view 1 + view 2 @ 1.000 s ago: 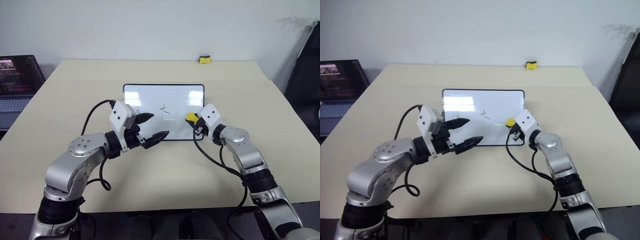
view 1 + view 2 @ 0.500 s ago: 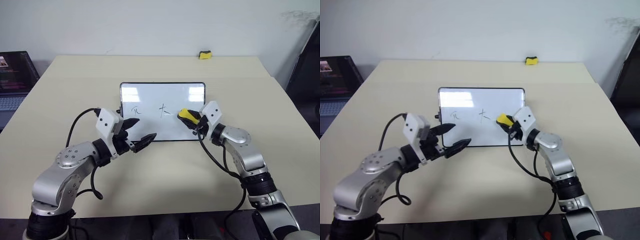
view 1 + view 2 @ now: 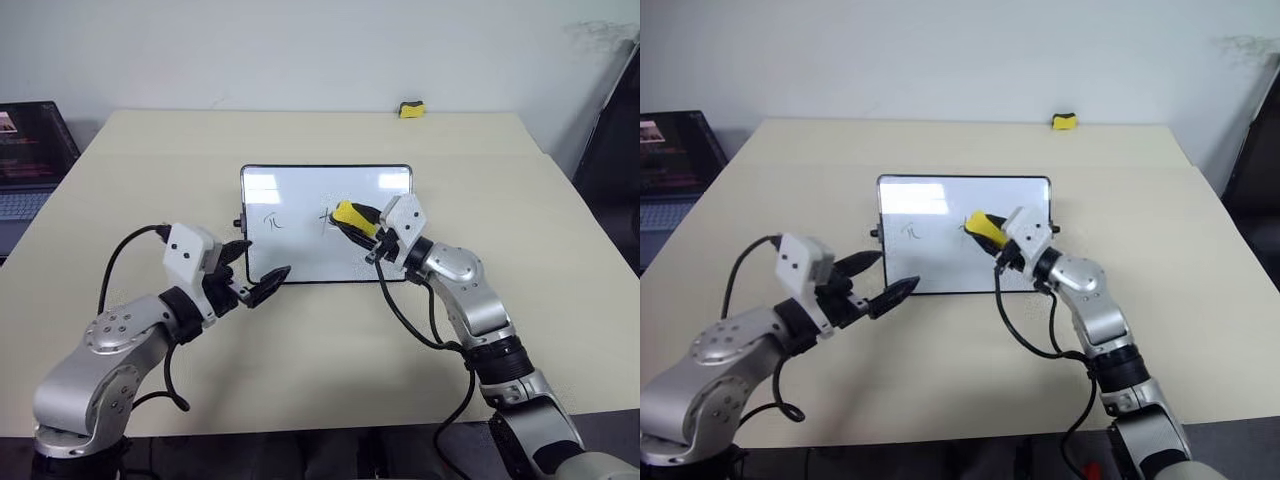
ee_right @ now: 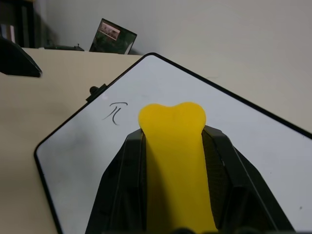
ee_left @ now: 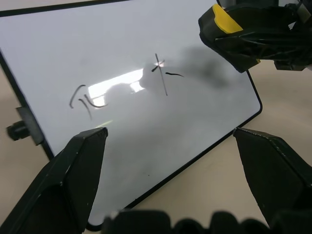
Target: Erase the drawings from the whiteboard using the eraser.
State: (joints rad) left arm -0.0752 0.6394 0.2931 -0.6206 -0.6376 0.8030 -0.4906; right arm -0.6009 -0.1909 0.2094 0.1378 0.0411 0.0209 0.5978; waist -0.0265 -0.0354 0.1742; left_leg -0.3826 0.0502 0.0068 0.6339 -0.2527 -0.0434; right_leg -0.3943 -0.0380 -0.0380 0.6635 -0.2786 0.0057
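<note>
Laptop (image 3: 35, 160) sits off the table's left edge, well clear of my left jaws (image 3: 254, 270). Left jaws are spread wide with nothing between them, hovering at the whiteboard's (image 3: 300, 255) near left corner; one black fingertip (image 3: 270, 293) overlaps the board's near edge in the left eye view, and I can't tell if it touches. In the left wrist view both fingers (image 5: 73, 185) frame the board from either side.

The whiteboard is propped up at a tilt on the cream table (image 3: 300, 400), ahead of and between my two jaws. A small black knob (image 5: 17, 129) sticks out of its left short side. The drawings: a pi-like sign (image 3: 271, 216) just beyond the left jaws on the board's left half, and a cross-like mark (image 5: 161, 73) mid-board, right beside the tip of the right jaws. The only other mark I can make out is a short dash just right of the cross.

Right jaws (image 3: 352, 222) are clamped tight on the eraser (image 3: 352, 215), yellow foam squeezed between the two black fingers (image 4: 122, 185), black underside toward the board. Eraser tip is over the board's middle at the cross-like mark; I can't tell whether it presses on the surface.

A second small yellow-and-black block (image 3: 409, 109) sits at the far table edge, well beyond the right jaws.
</note>
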